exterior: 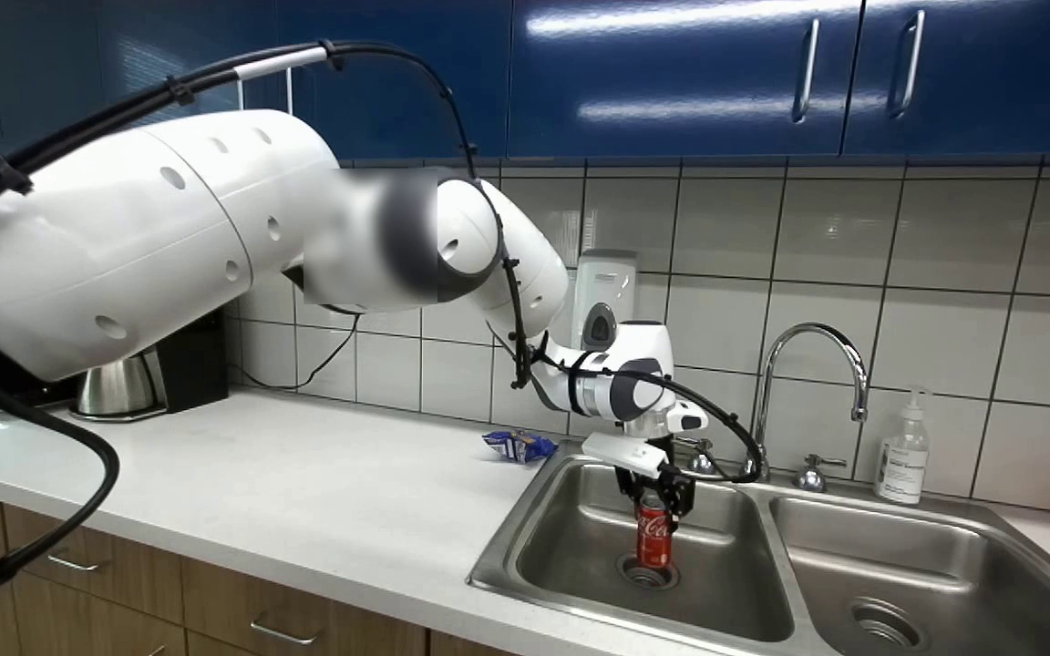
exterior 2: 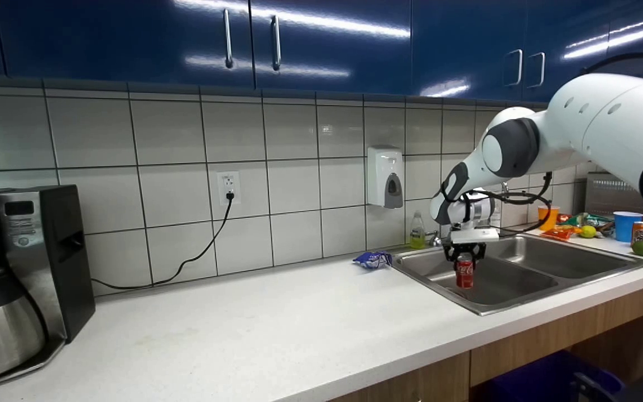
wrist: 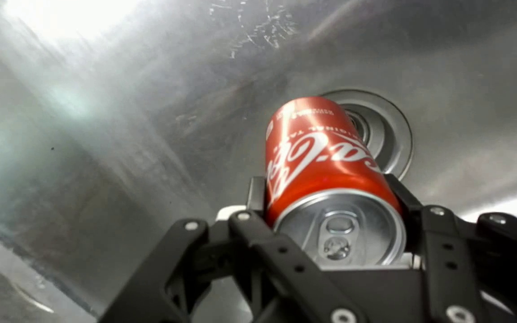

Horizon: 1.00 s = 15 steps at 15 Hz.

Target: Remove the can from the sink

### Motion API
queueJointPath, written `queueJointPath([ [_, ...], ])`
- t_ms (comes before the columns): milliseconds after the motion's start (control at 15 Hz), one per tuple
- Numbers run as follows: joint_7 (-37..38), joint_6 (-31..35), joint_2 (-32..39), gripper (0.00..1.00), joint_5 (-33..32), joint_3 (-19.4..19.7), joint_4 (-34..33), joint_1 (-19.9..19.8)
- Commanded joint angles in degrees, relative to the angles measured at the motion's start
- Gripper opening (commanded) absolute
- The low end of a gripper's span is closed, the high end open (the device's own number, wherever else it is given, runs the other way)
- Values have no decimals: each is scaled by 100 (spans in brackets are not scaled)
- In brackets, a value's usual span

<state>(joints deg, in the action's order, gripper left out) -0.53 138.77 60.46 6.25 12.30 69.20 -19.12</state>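
Blue packet (exterior: 520, 445): on the counter (exterior: 324, 492) just beside the sink (exterior: 525, 517); swing low and you may sweep it along.
Can (exterior: 654, 539): upright in the basin (exterior: 571, 547) nearer the packet, by the drain (wrist: 388, 130); whether its base touches metal, you can't tell. Lift too little and it could catch the edge.
Gripper (wrist: 323, 188): clamped around the can's top end, a finger (wrist: 256, 195) against each side; ease off and you may drop it, squeeze harder and you could dent it.
Faucet (exterior: 765, 383): your cable (exterior: 732, 421) loops before its base; drift closer and it could snag.
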Motion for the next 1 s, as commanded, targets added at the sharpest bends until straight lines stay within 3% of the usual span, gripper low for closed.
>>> queueJointPath([
  [0, 89, -43, -969, 38, -34, 96, 973, 243],
  [400, 26, 33, -2295, 38, -244, 0, 2544, 491],
  [933, 43, 256, -4000, 38, -863, -99, 4819, 1142],
])
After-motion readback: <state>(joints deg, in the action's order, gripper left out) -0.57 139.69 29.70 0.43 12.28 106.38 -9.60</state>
